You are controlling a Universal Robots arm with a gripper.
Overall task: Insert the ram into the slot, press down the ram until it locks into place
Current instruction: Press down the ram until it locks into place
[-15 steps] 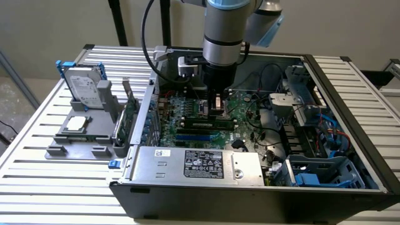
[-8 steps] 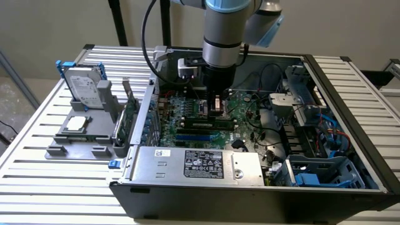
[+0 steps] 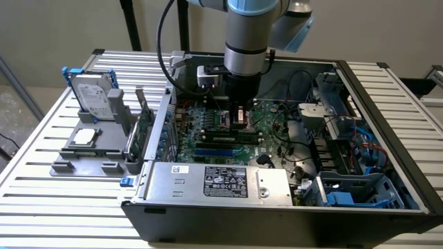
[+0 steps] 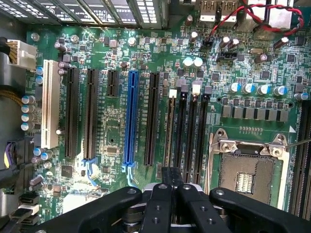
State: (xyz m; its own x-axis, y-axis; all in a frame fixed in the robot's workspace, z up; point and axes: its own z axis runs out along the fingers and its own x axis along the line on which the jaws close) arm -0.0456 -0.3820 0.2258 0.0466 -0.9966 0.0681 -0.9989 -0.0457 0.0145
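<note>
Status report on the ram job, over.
Claw shut, low over the memory slots. Ram stands in one of them, latching unclear. Nothing blocking it.

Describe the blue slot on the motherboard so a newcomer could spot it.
Inside the open computer case, find the green motherboard. Several long slots run side by side across it; the blue slot sits among them. Beside it stand black slots, farther off a white slot; it alone is blue.

Exterior view overlooks the whole case point(image 3: 277, 220); wrist view hangs close, seemingly straight above its motherboard point(image 4: 108, 127).
</note>
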